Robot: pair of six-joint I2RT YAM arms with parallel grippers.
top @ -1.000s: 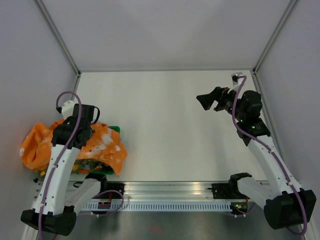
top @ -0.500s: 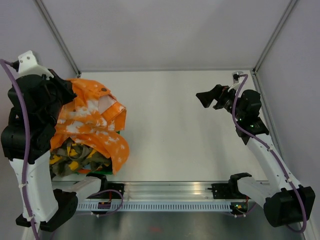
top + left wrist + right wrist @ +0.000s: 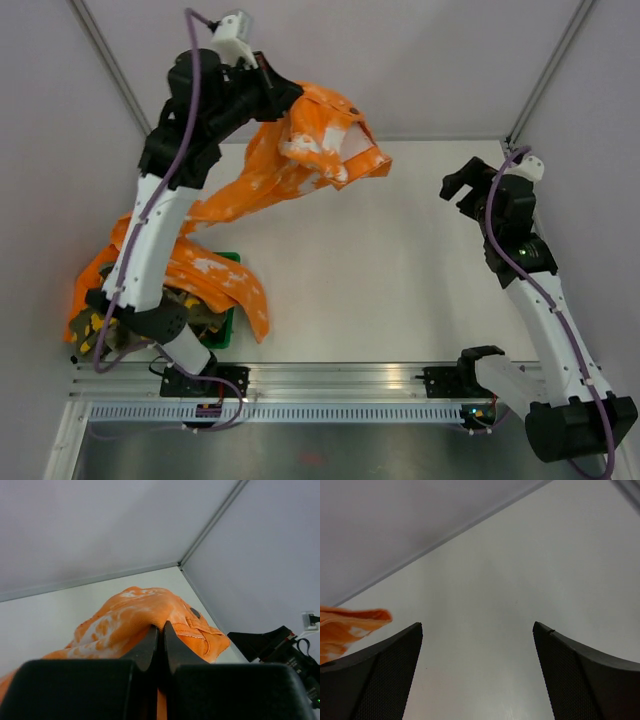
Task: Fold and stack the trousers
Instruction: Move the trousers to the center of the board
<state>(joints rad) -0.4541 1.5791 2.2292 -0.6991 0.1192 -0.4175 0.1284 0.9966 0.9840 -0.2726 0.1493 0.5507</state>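
Note:
Orange trousers with white blotches hang in the air from my left gripper, which is shut on the cloth and raised high over the back of the table, just left of centre. The legs trail down to the left front. In the left wrist view the trousers drape over the closed fingertips. My right gripper is open and empty over the far right of the table. In the right wrist view the jaws stand wide apart, and a tip of the orange trousers shows at the left edge.
A green bin at the front left holds more garments, olive and yellow. White walls enclose the table on three sides. A metal rail runs along the front edge.
My left arm has swung up and toward the back and somewhat to the right, lifting the orange trousers out of the bin and into the air. My right gripper has drawn back to the right.

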